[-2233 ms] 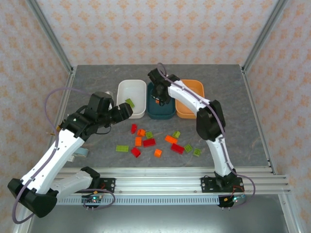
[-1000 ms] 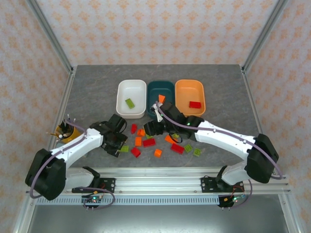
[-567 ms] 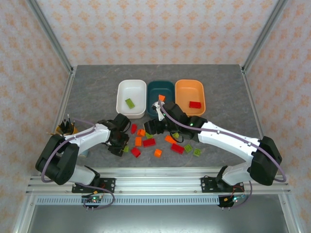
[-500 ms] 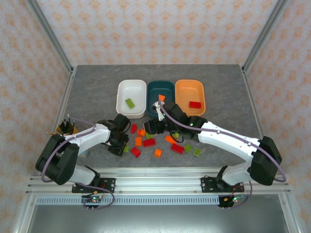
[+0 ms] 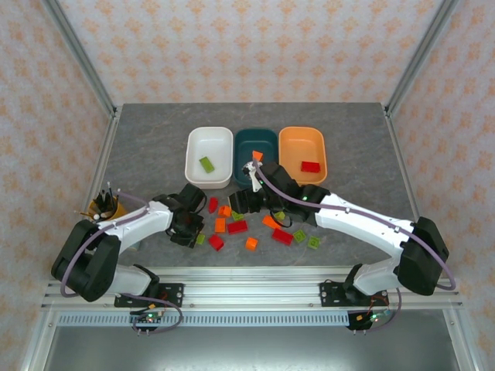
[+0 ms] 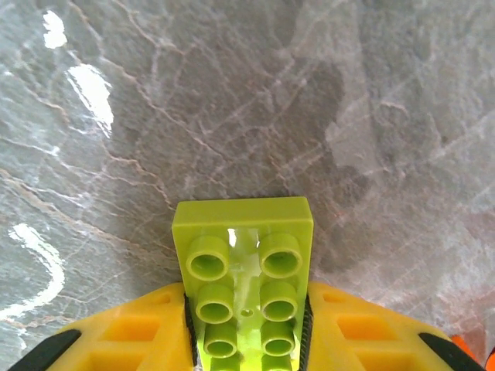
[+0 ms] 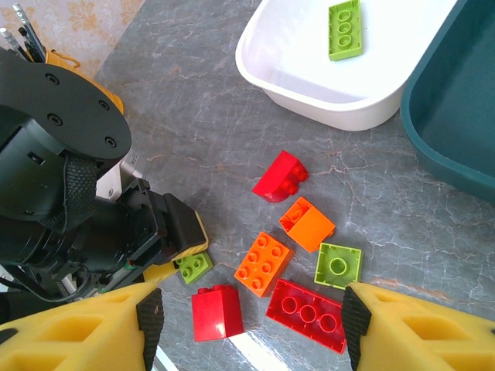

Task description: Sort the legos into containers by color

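- While the left gripper (image 6: 246, 309) pinches a lime brick (image 6: 244, 232), the right gripper (image 7: 249, 309) hangs half open, empty.
- That brick sits left of the loose bricks (image 5: 237, 226), which lie nearer than the white tub (image 5: 218, 145).

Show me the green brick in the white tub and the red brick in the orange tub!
green brick (image 5: 206, 164): top camera view, middle of its top.
red brick (image 5: 311, 167): top camera view, middle of its top.

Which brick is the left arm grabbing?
From the white tub, come toward the arm bases to the scattered bricks. At their left edge the left pincer grips a lime green oblong brick; its neighbours are red and orange.
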Robot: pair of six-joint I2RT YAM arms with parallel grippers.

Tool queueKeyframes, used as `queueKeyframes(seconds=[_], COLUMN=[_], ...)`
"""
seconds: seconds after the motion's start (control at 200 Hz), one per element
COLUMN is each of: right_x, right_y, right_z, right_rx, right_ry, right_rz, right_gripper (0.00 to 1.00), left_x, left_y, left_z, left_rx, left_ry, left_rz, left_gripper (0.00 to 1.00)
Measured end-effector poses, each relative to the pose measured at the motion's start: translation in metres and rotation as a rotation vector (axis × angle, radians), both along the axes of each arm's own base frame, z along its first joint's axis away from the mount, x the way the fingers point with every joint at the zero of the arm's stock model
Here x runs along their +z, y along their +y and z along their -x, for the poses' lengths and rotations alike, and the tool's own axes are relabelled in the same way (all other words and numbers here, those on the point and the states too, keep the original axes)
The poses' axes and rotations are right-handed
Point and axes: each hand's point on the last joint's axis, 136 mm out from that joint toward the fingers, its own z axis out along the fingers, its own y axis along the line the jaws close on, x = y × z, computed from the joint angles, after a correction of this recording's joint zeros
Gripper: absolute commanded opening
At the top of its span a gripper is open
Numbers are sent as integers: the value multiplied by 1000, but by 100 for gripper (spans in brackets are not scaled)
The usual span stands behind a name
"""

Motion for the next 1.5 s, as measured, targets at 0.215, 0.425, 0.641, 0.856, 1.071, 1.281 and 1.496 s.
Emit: queueKeyframes(seconds=[0.215,0.425,0.641,0.856,1.071,1.281,1.496], right_x=[0,13,41,61,65,47,1], right_y=[-1,-11,-33,-65,-95,-111,-134], right_z=[-2,-16,-53,-82,-95,-85,-57], right_rx=[-18,-98,-271,-470,-604,-652,-671], right_ry=[0,-38,-72,-80,-64,-8,131], right_rz=[1,-18,-110,-198,-230,-182,19], right_gripper=[64,64,69,73,73,73,72], left_x=[16,111,152,109,56,48,58], left_y=[6,-8,-18,-8,10,10,9], left_z=[-23,-94,-167,-215,-216,-215,-220], left_rx=[-85,-243,-415,-539,-599,-635,-657], left_ry=[-95,-326,-363,-208,-30,8,-18], left_rz=[-64,-130,-228,-305,-336,-338,-339], left_gripper=[22,23,22,22,26,52,70])
